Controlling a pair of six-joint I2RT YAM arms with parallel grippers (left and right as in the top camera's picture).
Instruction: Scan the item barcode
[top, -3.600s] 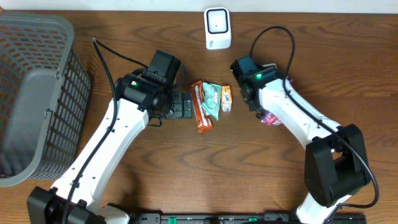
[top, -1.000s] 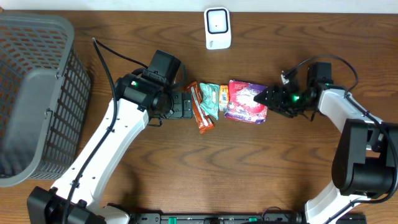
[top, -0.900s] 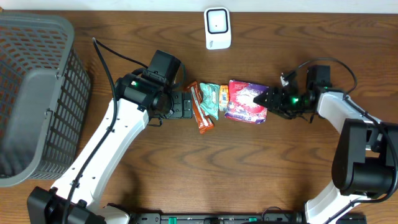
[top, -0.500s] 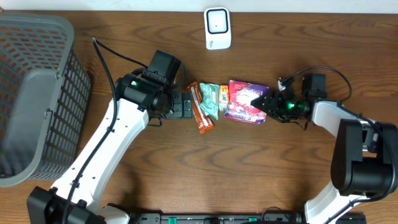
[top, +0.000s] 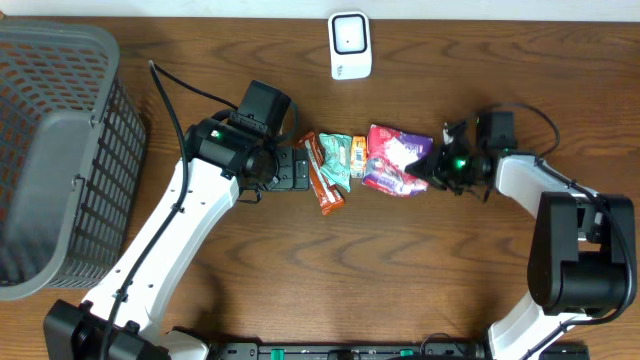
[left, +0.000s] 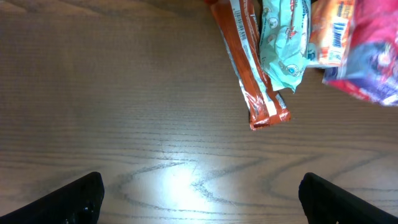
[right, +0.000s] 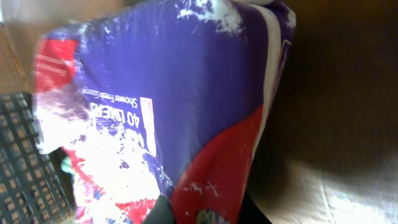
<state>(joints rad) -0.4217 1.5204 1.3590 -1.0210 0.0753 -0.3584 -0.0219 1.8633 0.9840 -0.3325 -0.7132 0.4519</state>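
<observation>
Your right gripper (top: 438, 166) is clamping shut on the purple and red packet (top: 393, 158), so that's the 1 item you're holding. In the right wrist view the packet is filling over half the frame. The 2 fingers (right: 160, 213) are biting its red edge and the rest is stretching away in front of them. The printing is showing upside down from there, with a "40" and a scent line. I'm not spotting a barcode on the face that's pointing at that camera. From overhead, the end nearest those fingers is looking bunched up. I can't tell whether the far end is touching the table (top: 300, 270).

Your left gripper (left: 200, 190) is hanging wide open, with only bare wood showing between its 2 fingertips. An orange bar (left: 252, 68) is lying just ahead of those fingers. A teal packet (left: 283, 43) is lying against the bar's far side, and a small orange packet (left: 333, 31) is showing a barcode just past that. The purple and red packet is sitting furthest from the left fingers, right beside the small orange one.

The white scanner (top: 350, 45) is standing well apart from both pairs of fingers, off to the side of the row of items. The grey basket (top: 50, 150) is sitting to the left of the left fingers.
</observation>
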